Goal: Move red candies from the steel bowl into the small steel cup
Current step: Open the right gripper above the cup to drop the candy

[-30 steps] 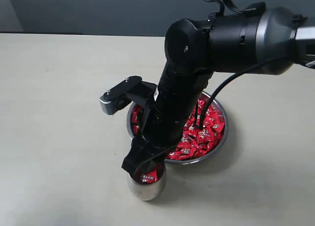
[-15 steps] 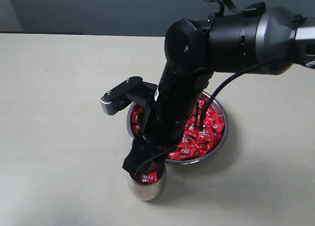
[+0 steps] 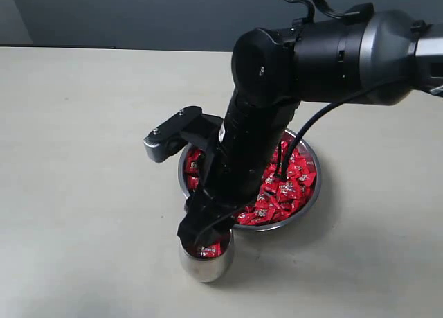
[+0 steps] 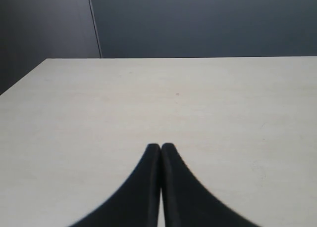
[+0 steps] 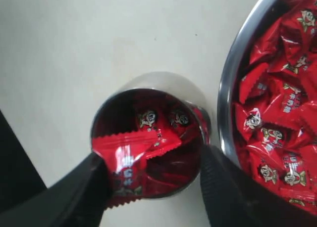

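Pale beige table (image 3: 76, 214), smooth, matte; dark grey wall (image 3: 138, 13) behind; soft light.

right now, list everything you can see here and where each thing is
table: one, pale beige, under everything
wall: one, dark grey-blue, behind the table
steel bowl: one, shiny grey, on the table
small steel cup: one, polished steel, on the table close beside the bowl
red candies: many, shiny red, heaped in the bowl; a few more in the cup, one lying at its mouth
right arm: one, black, reaching over the bowl down to the cup
right pincer: one, black, open, jaws either side of the cup's mouth
left pincer: one, black, shut, above the table
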